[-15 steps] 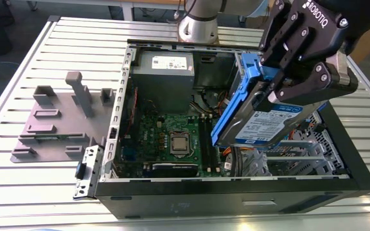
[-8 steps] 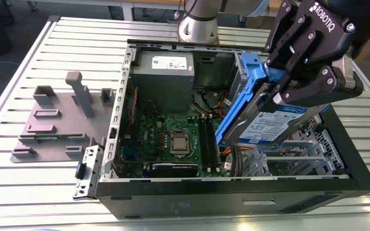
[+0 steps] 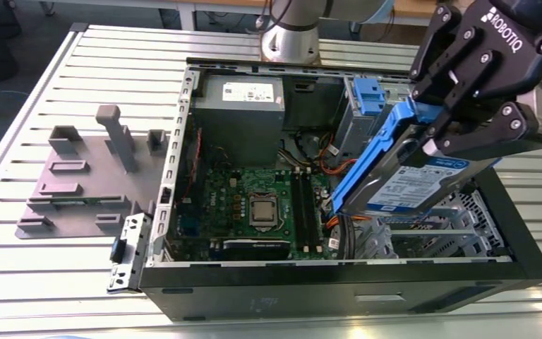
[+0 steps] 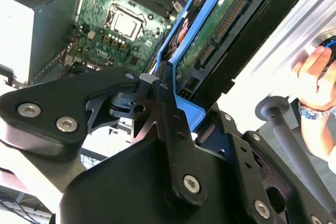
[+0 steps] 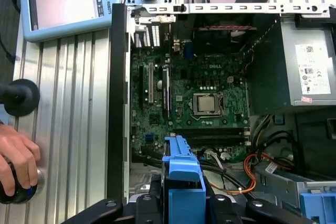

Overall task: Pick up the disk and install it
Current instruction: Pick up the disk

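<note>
The disk (image 3: 412, 187), a silver-grey drive with a blue-and-white label in a blue plastic bracket, hangs tilted above the right front part of the open computer case (image 3: 346, 282). My gripper (image 3: 431, 131) is shut on its upper end, with the black fingers (image 4: 160, 95) clamping the blue bracket. In the second wrist view the disk's (image 4: 220, 30) green circuit side and connectors face the camera. The first wrist view shows the bracket's blue edge (image 5: 181, 177) between the gripper's (image 5: 181, 205) jaws, over the motherboard (image 5: 199, 98).
Inside the case are a grey power supply box (image 3: 243, 106), a blue latch (image 3: 370, 95) and a metal drive cage (image 3: 440, 233) below the disk. A grey fixture (image 3: 82, 176) lies on the table at the exterior view's left. A person's hand (image 5: 18, 156) rests on a knob beside the case.
</note>
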Available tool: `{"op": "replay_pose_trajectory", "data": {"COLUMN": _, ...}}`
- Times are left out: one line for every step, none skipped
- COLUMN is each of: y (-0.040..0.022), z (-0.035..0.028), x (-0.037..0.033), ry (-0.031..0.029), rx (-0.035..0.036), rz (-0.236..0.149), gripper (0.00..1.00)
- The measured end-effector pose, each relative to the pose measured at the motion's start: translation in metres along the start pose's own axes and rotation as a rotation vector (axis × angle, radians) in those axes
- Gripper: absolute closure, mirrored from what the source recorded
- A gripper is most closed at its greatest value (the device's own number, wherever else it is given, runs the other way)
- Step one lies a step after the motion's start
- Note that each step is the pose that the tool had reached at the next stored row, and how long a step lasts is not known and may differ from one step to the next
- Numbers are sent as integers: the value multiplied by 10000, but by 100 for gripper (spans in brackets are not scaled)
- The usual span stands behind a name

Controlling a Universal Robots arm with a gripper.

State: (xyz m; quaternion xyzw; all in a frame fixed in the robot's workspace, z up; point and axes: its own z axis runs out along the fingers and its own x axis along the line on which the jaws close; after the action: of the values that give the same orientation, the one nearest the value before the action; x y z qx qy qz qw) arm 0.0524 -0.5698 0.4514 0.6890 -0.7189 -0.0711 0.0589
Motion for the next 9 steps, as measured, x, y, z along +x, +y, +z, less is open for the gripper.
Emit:
{"op": "replay_pose_trajectory", "data": {"y": -27, "z": -4, "x": 1, "ry": -7, "rx": 0, "rz": 0, "gripper": 63}}
{"op": "replay_pose_trajectory", "data": {"y": -52, "z": -8, "x": 1, "ry": -13, "rx": -1, "rz": 1, "gripper": 63}}
{"op": "replay_pose_trajectory", "data": {"y": -79, "z": -11, "x": 2, "ry": -20, "rx": -1, "rz": 1, "gripper": 63}}
{"op": "replay_pose_trajectory", "data": {"y": -105, "z": -15, "x": 3, "ry": -26, "rx": -1, "rz": 1, "gripper": 63}}
{"op": "replay_pose_trajectory", "data": {"y": -130, "z": -18, "x": 5, "ry": -31, "rx": -1, "rz": 2, "gripper": 63}}
{"op": "replay_pose_trajectory", "data": {"y": -156, "z": -22, "x": 6, "ry": -37, "rx": -2, "rz": 1, "gripper": 63}}
{"op": "replay_pose_trajectory", "data": {"y": -182, "z": -26, "x": 7, "ry": -42, "rx": -2, "rz": 1, "gripper": 63}}
{"op": "replay_pose_trajectory", "data": {"y": -206, "z": -30, "x": 8, "ry": -47, "rx": -2, "rz": 3, "gripper": 63}}
{"op": "replay_pose_trajectory", "data": {"y": -235, "z": -35, "x": 9, "ry": -51, "rx": -3, "rz": 3, "gripper": 63}}
